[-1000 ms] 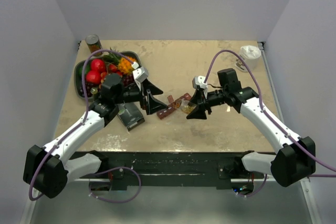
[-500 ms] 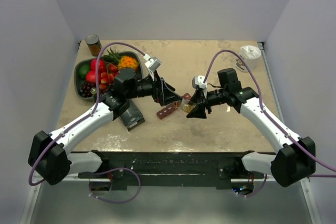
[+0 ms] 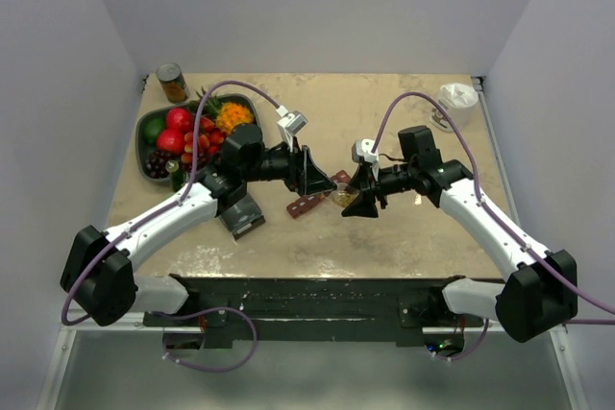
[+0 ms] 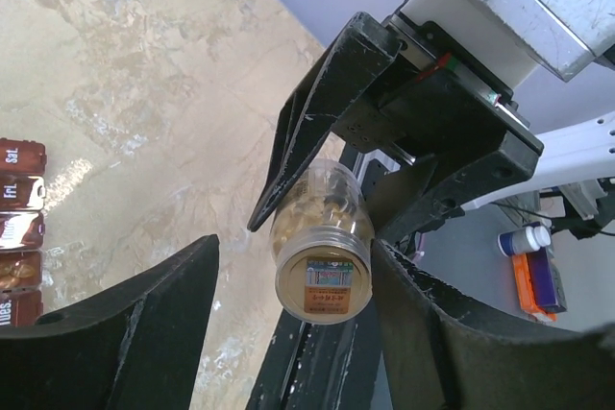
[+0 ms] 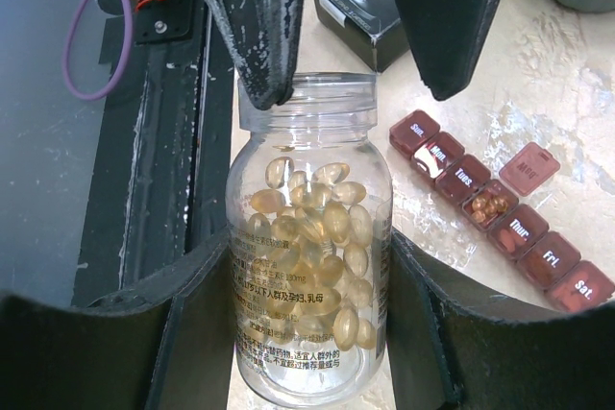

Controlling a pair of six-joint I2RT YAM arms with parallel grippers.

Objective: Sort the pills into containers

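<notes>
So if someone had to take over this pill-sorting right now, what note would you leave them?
Right tool: shut on the clear bottle.
Left tool: open, straddling the bottle's far end, not clamped.
Pills: mostly in the bottle.
Red day strip: on the table; open slot between Tues and Thur holds pills, other lids shut.
Left: the six other slots.
</notes>
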